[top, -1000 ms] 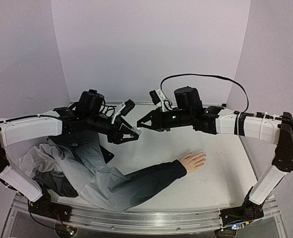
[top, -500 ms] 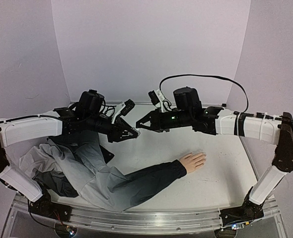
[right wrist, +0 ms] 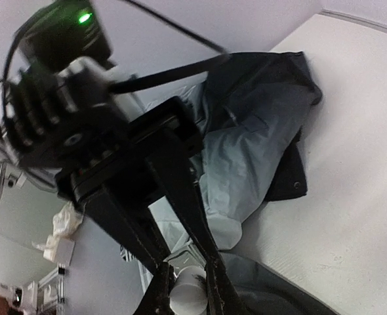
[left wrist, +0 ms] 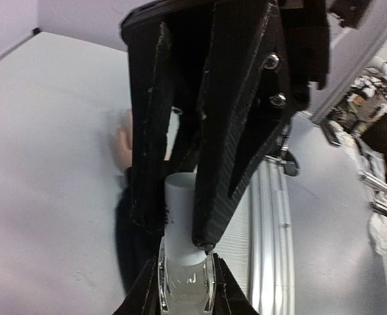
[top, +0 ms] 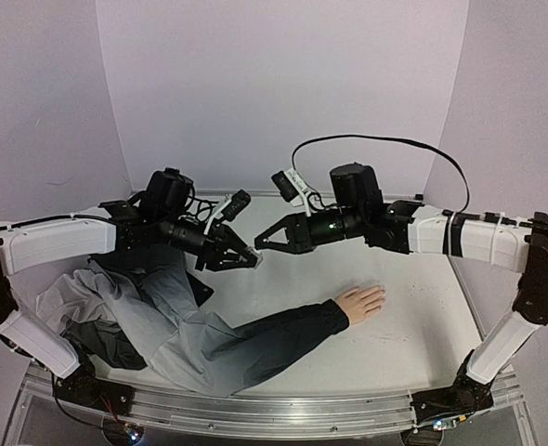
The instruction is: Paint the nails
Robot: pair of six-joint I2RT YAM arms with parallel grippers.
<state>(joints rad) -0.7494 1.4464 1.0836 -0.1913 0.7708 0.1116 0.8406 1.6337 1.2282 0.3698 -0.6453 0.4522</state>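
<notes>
Top external: left gripper, right gripper meet midair.

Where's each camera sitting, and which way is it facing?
Top external: above and behind the robot, facing down at the table; left arm and right arm show.
Left wrist: looks along the left end effector at the white cap.
Right wrist: looks along the right end effector toward the grey garment.
Shared: both wrist views show the bottle.

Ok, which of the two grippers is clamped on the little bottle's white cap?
The right gripper: its fingers pinch the white cap, while the left gripper is shut on the clear glass body at the bottle's other end.
</notes>
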